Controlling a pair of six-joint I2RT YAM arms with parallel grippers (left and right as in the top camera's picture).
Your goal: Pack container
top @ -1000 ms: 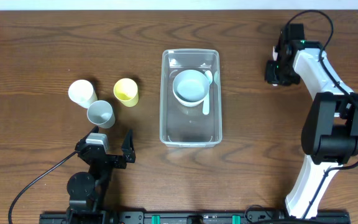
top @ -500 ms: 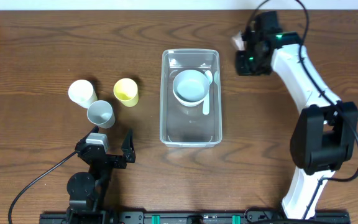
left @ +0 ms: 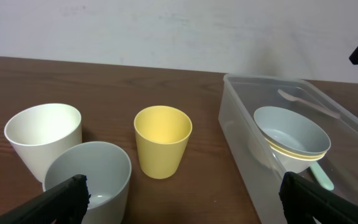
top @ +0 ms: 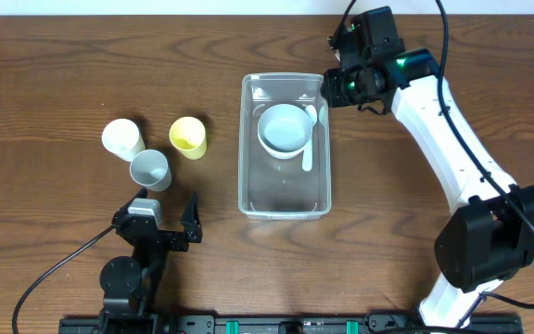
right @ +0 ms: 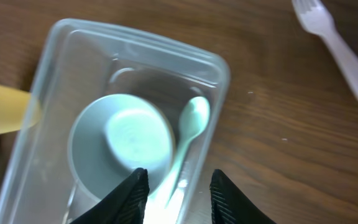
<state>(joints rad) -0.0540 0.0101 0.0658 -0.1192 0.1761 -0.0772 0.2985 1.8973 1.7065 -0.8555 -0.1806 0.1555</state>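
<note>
The clear plastic container [top: 242, 148] stands mid-table. It holds a pale blue bowl [top: 283, 128] and a pale green spoon [top: 308, 148]. My right gripper [top: 336, 88] is open and empty, hovering over the container's far right corner. In the right wrist view its fingers [right: 176, 193] straddle the container's rim [right: 135, 43] above the spoon [right: 190, 127] and the bowl [right: 120, 149]. My left gripper [top: 167, 199] is open and empty near the table's front left. The left wrist view shows the left gripper [left: 185, 205] facing the cups, with the container [left: 235, 118] at right.
A white cup [top: 121, 138], a grey cup [top: 150, 170] and a yellow cup [top: 188, 137] stand left of the container. A pale plastic fork [right: 340, 50] lies on the wood beyond the container's corner, seen in the right wrist view.
My right arm has swung left from the table's far right to the container's far right corner. The left arm has not moved.
</note>
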